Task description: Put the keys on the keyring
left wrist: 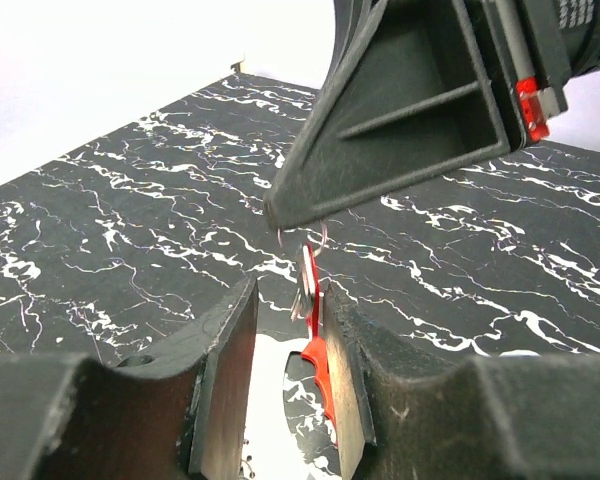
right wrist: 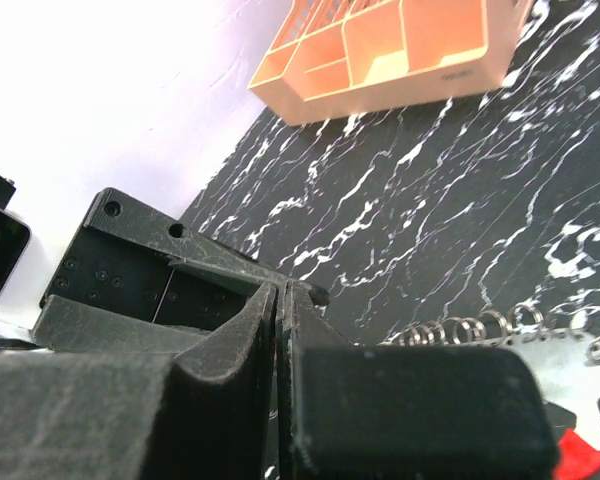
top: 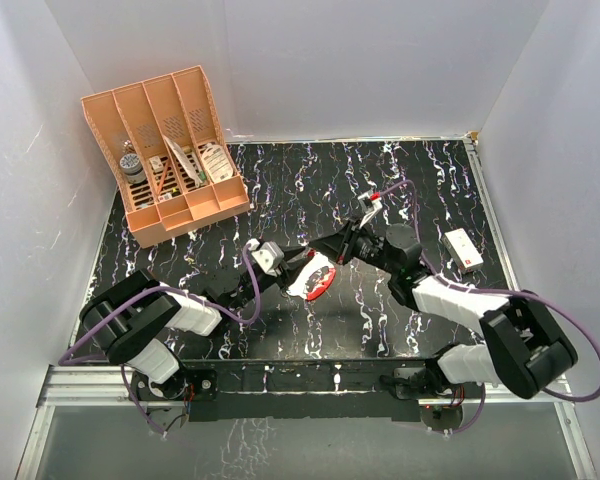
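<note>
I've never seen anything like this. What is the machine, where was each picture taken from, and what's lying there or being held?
These are two robot arms bolted to a black marbled table. One picture looks down from above; the other two come from a camera on each wrist, showing that arm's own fingers. On the table stand an orange desk organiser and a small white box. The left gripper has its jaws apart around a small red piece, above a red-and-white oval keyring. The right gripper is shut, its tip at a thin wire ring by the red piece's end.
</note>
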Motion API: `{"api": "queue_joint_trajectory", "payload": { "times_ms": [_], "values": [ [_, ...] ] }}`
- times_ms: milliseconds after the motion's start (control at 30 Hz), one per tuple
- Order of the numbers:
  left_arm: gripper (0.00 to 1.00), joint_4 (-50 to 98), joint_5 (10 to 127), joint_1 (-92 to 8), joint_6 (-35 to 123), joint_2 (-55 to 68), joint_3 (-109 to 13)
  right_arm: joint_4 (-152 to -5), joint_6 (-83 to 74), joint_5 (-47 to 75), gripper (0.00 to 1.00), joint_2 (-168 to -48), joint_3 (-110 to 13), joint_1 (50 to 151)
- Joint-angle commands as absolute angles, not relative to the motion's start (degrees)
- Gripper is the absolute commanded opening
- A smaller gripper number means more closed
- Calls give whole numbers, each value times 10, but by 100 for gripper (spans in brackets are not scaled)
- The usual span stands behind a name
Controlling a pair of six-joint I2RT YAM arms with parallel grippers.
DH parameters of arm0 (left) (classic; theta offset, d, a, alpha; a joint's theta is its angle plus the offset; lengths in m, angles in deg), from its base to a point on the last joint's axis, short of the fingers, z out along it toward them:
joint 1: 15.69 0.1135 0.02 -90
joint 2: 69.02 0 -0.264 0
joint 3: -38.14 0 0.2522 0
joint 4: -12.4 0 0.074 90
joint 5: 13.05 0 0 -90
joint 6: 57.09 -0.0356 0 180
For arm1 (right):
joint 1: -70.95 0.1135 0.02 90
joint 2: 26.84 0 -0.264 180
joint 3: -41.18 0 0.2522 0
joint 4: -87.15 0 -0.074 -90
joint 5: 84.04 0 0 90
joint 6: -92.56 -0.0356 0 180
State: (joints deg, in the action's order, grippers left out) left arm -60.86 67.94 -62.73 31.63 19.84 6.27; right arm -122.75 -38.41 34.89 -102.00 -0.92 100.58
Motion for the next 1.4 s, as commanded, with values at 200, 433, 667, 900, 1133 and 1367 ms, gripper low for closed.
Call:
{"api": "queue_joint_trajectory", "payload": {
  "times_ms": [200, 433, 667, 900, 1133, 1367],
  "values": [
    [31, -626, 700, -628, 333, 170, 94, -1100, -267, 242, 0, -912, 1, 1006],
    [29, -542, 734, -628, 338, 151, 70, -975, -271, 145, 0, -819, 24, 1006],
    [27, -484, 746, -628, 357, 193, 29, -905, -296, 94, 0, -852, 24, 1007],
    [26, -436, 752, -628, 376, 232, -18, -937, -275, 78, 0, -938, 15, 1007],
    [26, -433, 753, -627, 384, 284, -46, -942, -218, 81, 0, -1041, -36, 1007],
    [25, -433, 763, -627, 391, 299, -41, -984, -172, 108, 0, -1086, -60, 1006]
  ]
}}
